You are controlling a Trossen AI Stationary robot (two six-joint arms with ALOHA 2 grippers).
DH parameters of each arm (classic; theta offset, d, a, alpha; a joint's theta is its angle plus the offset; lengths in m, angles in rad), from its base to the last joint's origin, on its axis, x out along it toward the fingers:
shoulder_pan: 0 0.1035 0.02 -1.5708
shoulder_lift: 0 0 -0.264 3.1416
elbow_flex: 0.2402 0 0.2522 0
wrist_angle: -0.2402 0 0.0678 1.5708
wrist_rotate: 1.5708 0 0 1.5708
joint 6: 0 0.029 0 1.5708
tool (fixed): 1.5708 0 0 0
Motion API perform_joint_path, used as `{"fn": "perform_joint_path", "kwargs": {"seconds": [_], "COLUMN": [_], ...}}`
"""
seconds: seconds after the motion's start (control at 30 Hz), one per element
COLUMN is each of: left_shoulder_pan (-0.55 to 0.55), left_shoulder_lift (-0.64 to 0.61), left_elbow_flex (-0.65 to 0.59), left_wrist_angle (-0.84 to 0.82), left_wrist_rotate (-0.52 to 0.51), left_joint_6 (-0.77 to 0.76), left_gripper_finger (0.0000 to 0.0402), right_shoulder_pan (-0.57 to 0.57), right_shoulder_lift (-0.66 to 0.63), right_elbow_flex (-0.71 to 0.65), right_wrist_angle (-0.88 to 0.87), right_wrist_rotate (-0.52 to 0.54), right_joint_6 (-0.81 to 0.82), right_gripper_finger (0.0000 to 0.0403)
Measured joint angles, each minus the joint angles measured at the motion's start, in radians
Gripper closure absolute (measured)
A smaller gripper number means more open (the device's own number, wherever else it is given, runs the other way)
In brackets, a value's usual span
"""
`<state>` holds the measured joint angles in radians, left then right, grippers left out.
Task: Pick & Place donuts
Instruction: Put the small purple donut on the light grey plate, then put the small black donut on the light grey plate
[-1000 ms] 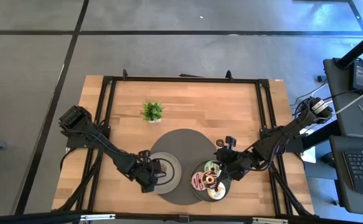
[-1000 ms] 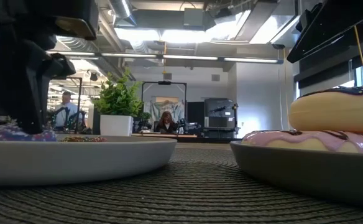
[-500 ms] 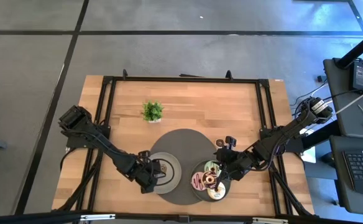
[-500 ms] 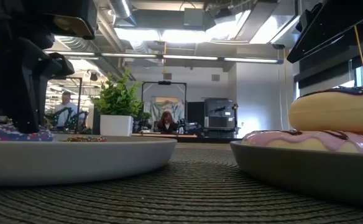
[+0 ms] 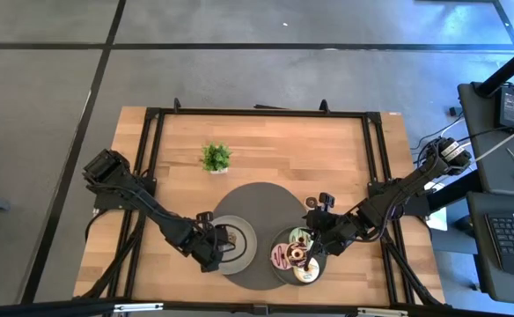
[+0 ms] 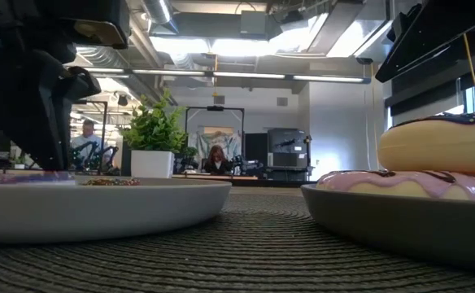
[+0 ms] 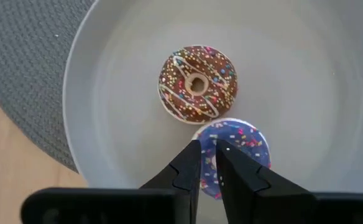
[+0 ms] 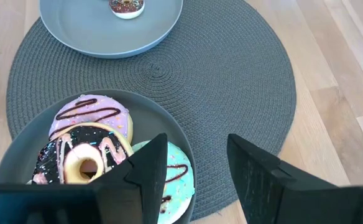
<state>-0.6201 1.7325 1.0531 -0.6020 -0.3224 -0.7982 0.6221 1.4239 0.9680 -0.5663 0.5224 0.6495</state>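
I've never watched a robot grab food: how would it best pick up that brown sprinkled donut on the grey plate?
Probably from straight above. The brown sprinkled donut lies flat on the grey plate, so one finger could drop into its centre hole and the other outside the ring, pinching the band. The side away from the purple donut has clear room.

Left hand reaches in from the worktop's left edge, fingers nearly closed. Right hand reaches in from the right edge, fingers spread.

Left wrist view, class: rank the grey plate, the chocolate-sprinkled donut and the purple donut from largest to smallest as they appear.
1. Grey plate, clearly largest.
2. and 3. Chocolate-sprinkled donut and purple donut look alike; the left gripper hides part of the purple one, so unranked.
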Motion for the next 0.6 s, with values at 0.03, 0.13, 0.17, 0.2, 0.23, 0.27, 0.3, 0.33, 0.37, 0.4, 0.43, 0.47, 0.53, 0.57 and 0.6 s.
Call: {"fn": "perform_joint_path", "kwargs": {"seconds": [0.03,0.13,0.17,0.2,0.23,0.27,0.3,0.33,0.37,0.4,0.43,0.47,0.53,0.57,0.6], "left_shoulder_pan": [0.0,0.0,0.0,0.0,0.0,0.0,0.0,0.0,0.0,0.0,0.0,0.0,0.0,0.001,0.003], "left_shoulder_lift": [0.0,0.0,0.0,0.0,0.0,0.0,0.0,-0.001,-0.004,-0.011,-0.022,-0.034,-0.063,-0.079,-0.097], "left_elbow_flex": [0.0,0.0,0.0,0.0,0.0,0.0,0.0,0.0,0.0,0.0,0.0,0.0,0.0,0.0,0.0], "left_wrist_angle": [0.0,0.0,0.0,0.0,0.0,0.0,-0.002,-0.006,-0.01,-0.012,-0.011,-0.01,-0.009,-0.008,-0.005], "left_wrist_rotate": [0.0,0.014,0.017,0.019,0.019,0.019,0.019,0.019,0.019,0.017,0.003,-0.013,-0.046,-0.067,-0.09], "left_joint_6": [0.0,0.0,-0.001,-0.001,0.0,0.0,0.0,0.0,0.0,0.0,0.001,0.006,0.004,0.0,0.001], "left_gripper_finger": [0.0351,0.0342,0.0339,0.0336,0.0333,0.0329,0.0326,0.0324,0.0321,0.032,0.0318,0.0318,0.0318,0.0318,0.0318], "right_shoulder_pan": [0.0,0.0,0.0,0.0,0.0,0.0,0.0,0.0,0.0,0.0,0.0,-0.004,-0.011,-0.017,-0.026], "right_shoulder_lift": [0.0,0.0,0.0,0.0,0.0,0.0,0.0,0.0,0.0,0.0,0.0,0.0,0.0,0.0,0.0], "right_elbow_flex": [0.0,0.0,0.0,0.0,0.0,0.0,0.0,0.0,0.0,0.0,0.0,0.0,0.001,0.001,0.001], "right_wrist_angle": [0.0,0.0,0.0,0.0,0.0,0.0,0.0,0.0,-0.001,-0.004,-0.012,-0.026,-0.078,-0.113,-0.155], "right_wrist_rotate": [0.0,-0.001,-0.001,-0.001,-0.001,-0.001,-0.001,-0.002,-0.002,-0.002,-0.002,-0.004,-0.024,-0.033,-0.037], "right_joint_6": [0.0,0.0,0.0,0.0,0.0,0.0,-0.001,-0.001,0.001,0.019,0.049,0.085,0.147,0.186,0.221], "right_gripper_finger": [0.0234,0.0234,0.0234,0.0234,0.0234,0.0234,0.0234,0.0234,0.0234,0.0234,0.0234,0.0234,0.0234,0.0234,0.0234]}}
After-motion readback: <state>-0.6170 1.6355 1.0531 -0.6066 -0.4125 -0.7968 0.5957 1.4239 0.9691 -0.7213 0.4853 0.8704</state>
